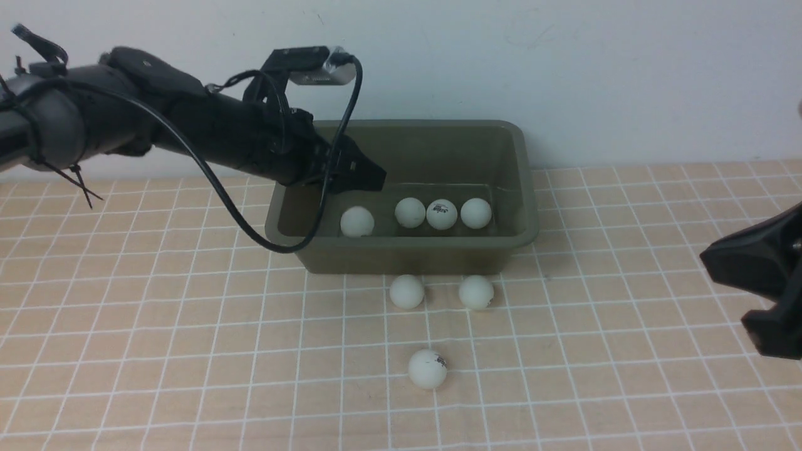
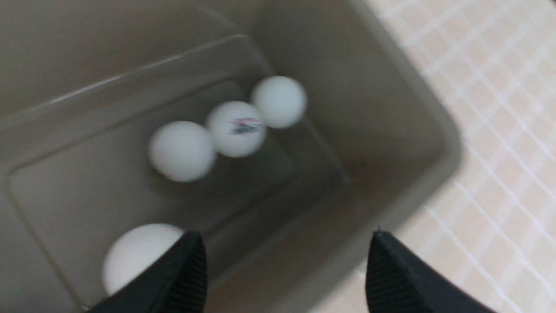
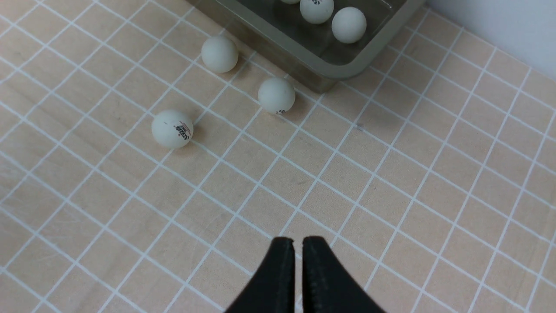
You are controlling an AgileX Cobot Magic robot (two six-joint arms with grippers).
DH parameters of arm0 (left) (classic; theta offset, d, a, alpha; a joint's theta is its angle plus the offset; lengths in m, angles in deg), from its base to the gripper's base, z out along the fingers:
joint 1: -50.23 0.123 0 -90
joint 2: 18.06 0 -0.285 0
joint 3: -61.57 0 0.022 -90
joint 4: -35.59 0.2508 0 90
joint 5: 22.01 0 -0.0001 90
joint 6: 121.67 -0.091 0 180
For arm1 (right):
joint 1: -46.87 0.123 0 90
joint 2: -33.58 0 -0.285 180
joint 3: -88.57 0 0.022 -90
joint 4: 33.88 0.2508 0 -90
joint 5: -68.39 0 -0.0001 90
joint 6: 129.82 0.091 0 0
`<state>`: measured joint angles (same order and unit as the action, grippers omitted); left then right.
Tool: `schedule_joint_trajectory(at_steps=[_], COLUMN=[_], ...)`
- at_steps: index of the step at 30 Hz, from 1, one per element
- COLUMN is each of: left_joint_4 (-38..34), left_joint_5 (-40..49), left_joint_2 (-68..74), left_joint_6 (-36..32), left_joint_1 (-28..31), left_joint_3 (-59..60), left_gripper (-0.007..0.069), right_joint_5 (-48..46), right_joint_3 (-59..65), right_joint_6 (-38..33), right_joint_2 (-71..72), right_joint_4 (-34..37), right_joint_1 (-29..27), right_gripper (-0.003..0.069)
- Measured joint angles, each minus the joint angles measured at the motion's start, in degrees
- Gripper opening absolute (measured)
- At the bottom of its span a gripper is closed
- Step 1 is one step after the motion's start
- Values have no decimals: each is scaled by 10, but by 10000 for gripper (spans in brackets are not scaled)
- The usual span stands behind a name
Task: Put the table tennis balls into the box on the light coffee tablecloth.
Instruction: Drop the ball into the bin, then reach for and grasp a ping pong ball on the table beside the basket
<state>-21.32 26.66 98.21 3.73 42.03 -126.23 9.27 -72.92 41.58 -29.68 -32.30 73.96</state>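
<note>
The olive-green box (image 1: 525,188) stands on the light coffee tablecloth (image 1: 156,326) with several table tennis balls inside. One ball (image 1: 357,222) lies apart at its left end, directly under my left gripper (image 1: 366,178). In the left wrist view that gripper (image 2: 286,237) is open and holds nothing, and the ball (image 2: 134,254) lies on the box floor beside one finger. Three balls rest on the cloth in front of the box: two near its wall (image 1: 407,292) (image 1: 476,292) and one printed ball (image 1: 428,368) closer to me. My right gripper (image 3: 298,241) is shut and empty, above the cloth.
A white wall (image 1: 564,75) runs just behind the box. My left arm and its black cable (image 1: 219,181) hang over the box's left rim. The right gripper (image 1: 711,257) hovers at the far right of the cloth.
</note>
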Motion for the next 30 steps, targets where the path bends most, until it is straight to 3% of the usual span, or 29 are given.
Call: schedule_joint_trajectory(at_steps=[3, 7, 12, 16, 22, 26, 30], left_joint_4=[65, 171, 224, 241, 297, 403, 510], left_joint_5=[39, 109, 205, 214, 214, 209, 137], left_joint_2=[-36, -93, -141, -150, -152, -152, -152], left_joint_6=[75, 187, 250, 287, 343, 409, 492], left_joint_1=[0, 0, 0, -11, -86, -179, -226], left_joint_3=[-14, -28, -31, -24, 48, 114, 138], left_gripper=[301, 137, -37, -67, -69, -69, -69], right_joint_5=[-7, -10, -10, -4, -1, -1, 0], right_joint_3=[0, 0, 0, 0, 0, 0, 0], right_joint_6=[0, 0, 0, 0, 0, 0, 0], right_joint_2=[0, 0, 0, 0, 0, 0, 0], right_joint_4=[0, 0, 0, 0, 0, 0, 0], right_joint_1=[0, 0, 0, 0, 0, 0, 0], right_gripper=[22, 22, 22, 22, 22, 22, 22])
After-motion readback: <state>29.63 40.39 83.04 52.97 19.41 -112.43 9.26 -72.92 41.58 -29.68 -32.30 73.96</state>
